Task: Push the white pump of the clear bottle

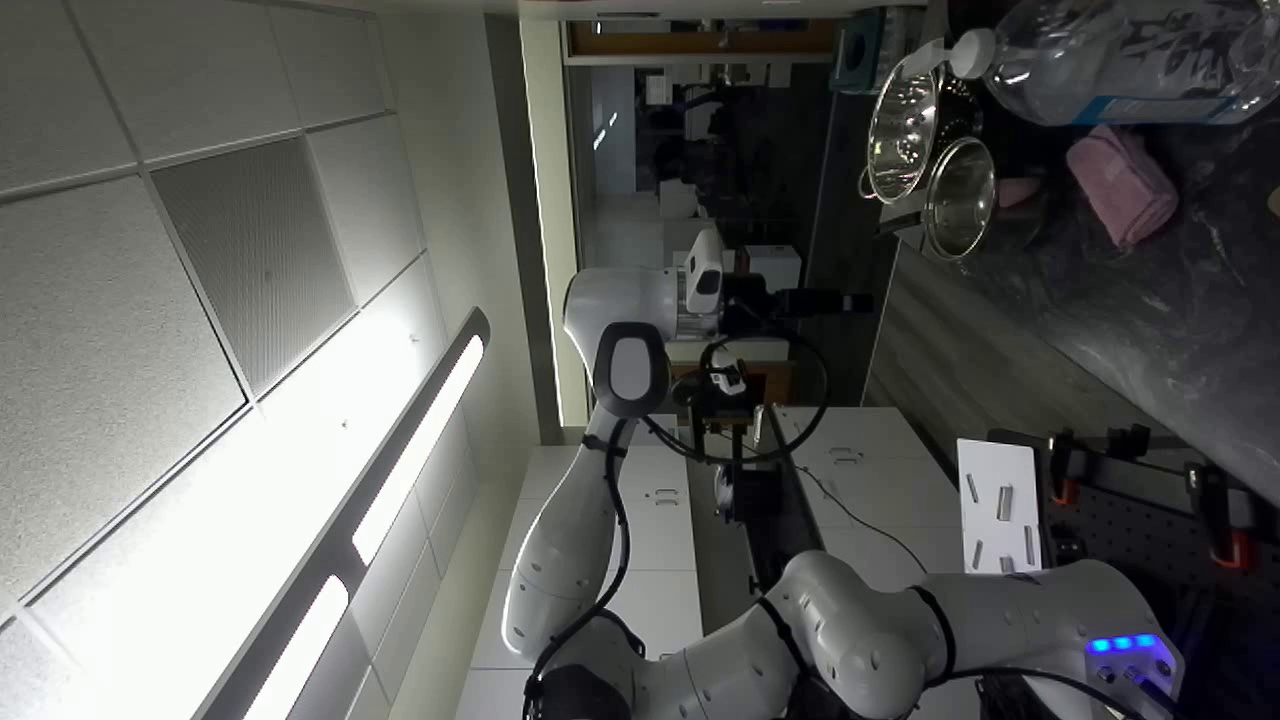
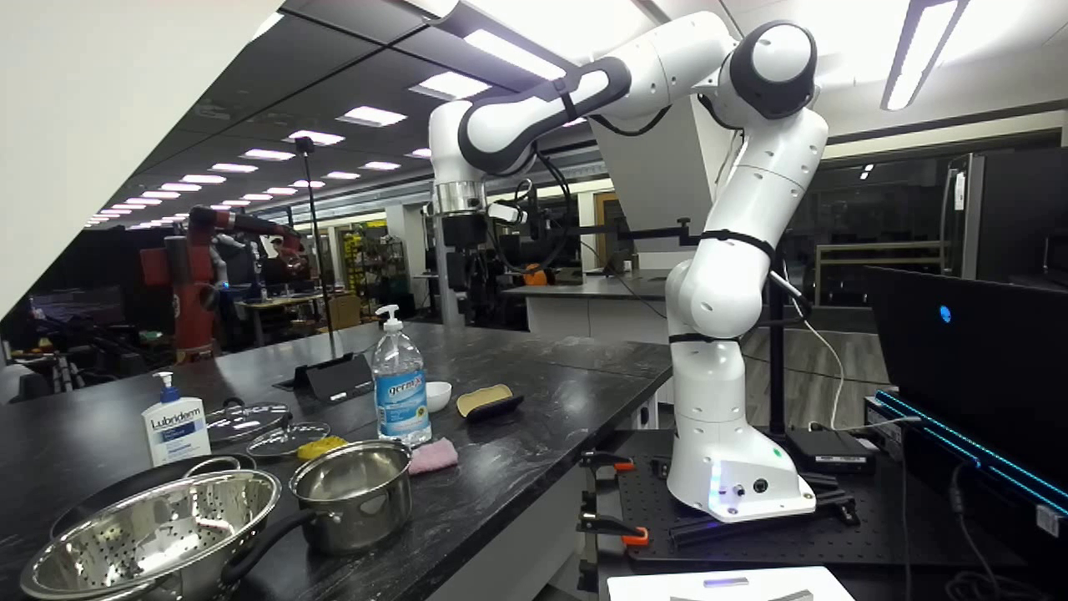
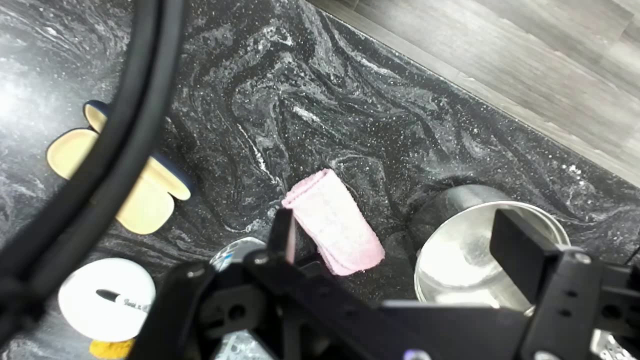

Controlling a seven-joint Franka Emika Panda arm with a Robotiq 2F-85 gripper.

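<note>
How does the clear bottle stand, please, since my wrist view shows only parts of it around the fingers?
Observer: An exterior view shows the clear Germ-X bottle upright, its white pump on top.
Operator: Thank you; is anything pressing on that pump?
Observer: No, in both exterior views the fingers hang apart from it.
Operator: Does any other bottle have a pump, please?
Observer: Yes, the Lubriderm bottle in an exterior view has one.

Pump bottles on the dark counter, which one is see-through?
The tall, clear plastic bottle with the white pump: its upper part is transparent, while the blue-collared white plastic Lubriderm bottle is opaque.
</note>
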